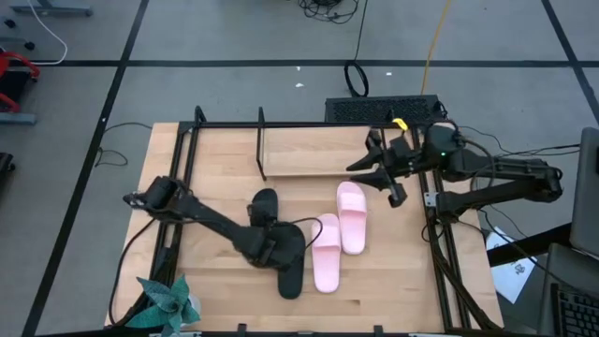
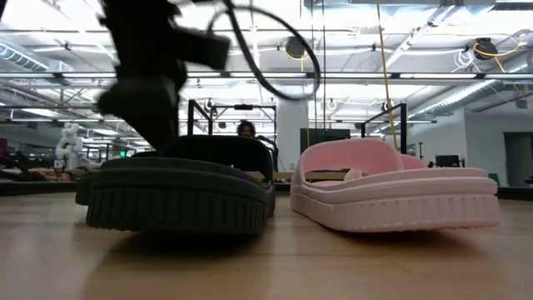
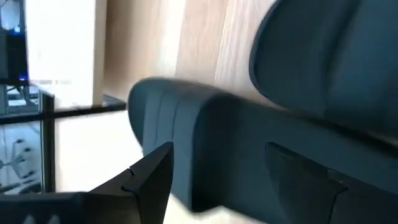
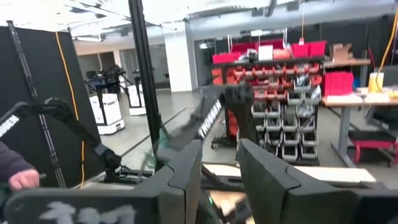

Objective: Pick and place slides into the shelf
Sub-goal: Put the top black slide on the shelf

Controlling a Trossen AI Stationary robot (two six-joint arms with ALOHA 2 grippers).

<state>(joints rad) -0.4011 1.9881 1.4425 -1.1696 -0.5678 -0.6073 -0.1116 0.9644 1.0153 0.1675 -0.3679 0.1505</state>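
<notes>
Fingers of the left gripper point(image 1: 269, 245) sit down at the two black slides point(image 1: 281, 245), partly open, the pink pair point(image 1: 339, 234) lies beside them, and the right gripper point(image 1: 376, 161) hovers open above the empty shelf point(image 1: 309, 150).

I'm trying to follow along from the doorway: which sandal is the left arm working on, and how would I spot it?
Start at the wooden tabletop and find the four slides lying in its middle. Two are pale pink, two matte black. The left gripper sits over the black slide nearer the shelf; it stretches farthest toward that shelf, while the other black one lies closer to the table's front edge.
</notes>
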